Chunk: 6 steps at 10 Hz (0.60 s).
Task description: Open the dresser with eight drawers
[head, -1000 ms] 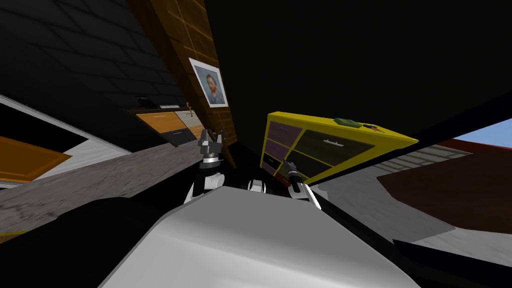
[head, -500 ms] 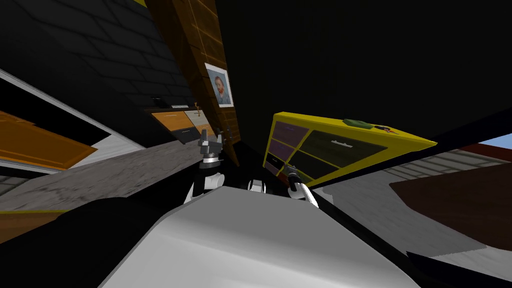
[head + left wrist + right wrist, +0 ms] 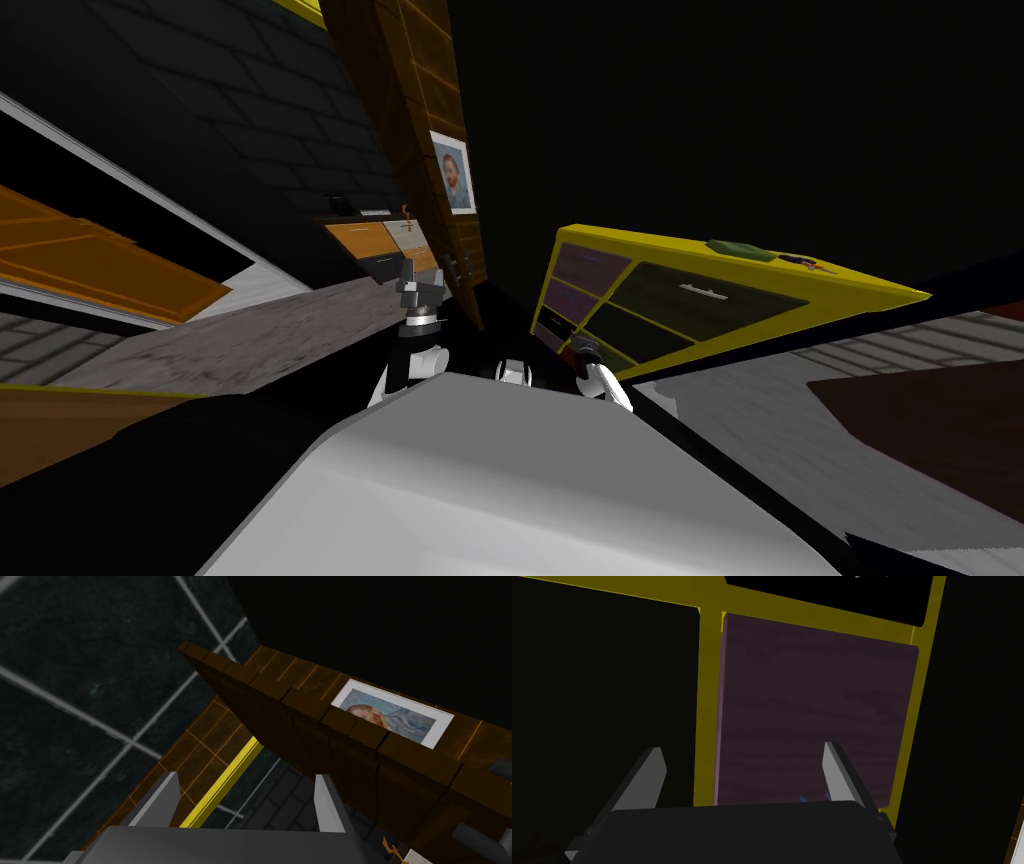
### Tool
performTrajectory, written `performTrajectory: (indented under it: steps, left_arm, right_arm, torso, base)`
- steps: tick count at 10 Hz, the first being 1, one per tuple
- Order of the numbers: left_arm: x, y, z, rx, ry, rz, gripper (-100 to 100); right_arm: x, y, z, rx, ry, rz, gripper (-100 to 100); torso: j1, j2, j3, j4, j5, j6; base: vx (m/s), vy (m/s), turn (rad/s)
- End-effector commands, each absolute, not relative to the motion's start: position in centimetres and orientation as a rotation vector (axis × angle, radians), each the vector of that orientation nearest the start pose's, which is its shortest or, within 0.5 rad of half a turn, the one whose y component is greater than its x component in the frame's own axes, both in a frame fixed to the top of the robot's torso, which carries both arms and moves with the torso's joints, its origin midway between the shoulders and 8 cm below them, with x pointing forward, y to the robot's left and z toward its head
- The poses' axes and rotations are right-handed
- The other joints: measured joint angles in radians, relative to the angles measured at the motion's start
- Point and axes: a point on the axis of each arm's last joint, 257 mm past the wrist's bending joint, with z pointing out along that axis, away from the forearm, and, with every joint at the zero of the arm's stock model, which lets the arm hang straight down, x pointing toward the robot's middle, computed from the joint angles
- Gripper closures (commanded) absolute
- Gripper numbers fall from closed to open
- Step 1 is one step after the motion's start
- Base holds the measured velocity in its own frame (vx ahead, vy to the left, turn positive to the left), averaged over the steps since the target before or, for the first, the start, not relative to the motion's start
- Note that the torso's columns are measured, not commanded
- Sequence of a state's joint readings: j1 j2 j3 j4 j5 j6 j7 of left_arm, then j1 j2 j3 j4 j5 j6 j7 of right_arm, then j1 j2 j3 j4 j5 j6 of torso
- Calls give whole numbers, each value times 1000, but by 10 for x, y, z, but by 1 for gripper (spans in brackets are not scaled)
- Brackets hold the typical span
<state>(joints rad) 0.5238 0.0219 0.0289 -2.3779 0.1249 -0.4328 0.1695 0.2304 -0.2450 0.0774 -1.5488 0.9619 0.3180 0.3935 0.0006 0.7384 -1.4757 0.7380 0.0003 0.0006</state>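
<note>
Right end effector (image 3: pixel 743 748) at yellow dresser (image 3: pixel 708 701)

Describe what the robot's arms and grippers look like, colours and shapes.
The left arm and right arm are white with dark joints. The left gripper and right gripper match: a dark boxy body carrying two thin, light grey, blade-like fingers with slanted tips. No cables or markings are visible.

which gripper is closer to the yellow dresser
Right. The right gripper, open, sits at the front of the dresser, facing a purple drawer. The left gripper, open, is off to the side by the brown wall.
</note>
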Motion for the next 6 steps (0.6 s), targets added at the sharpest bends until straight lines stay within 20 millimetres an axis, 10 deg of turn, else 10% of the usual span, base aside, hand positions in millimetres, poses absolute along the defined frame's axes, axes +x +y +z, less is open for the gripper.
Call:
performTrajectory:
  steps: [1,6]
  left_arm:
    - [330,299,48,-764,498,-1511,0]
    - [330,299,48,-764,498,-1511,0]
  right_arm:
    - [429,-391,-386,141,1972,-440,-100]
    - [421,-437,-399,-12,2018,-756,-100]
  torso:
    - [-1,0,0,0,0,-1]
    - [-1,-1,0,0,0,0]
  base:
    - [-35,45,78]
    - [-19,47,127]
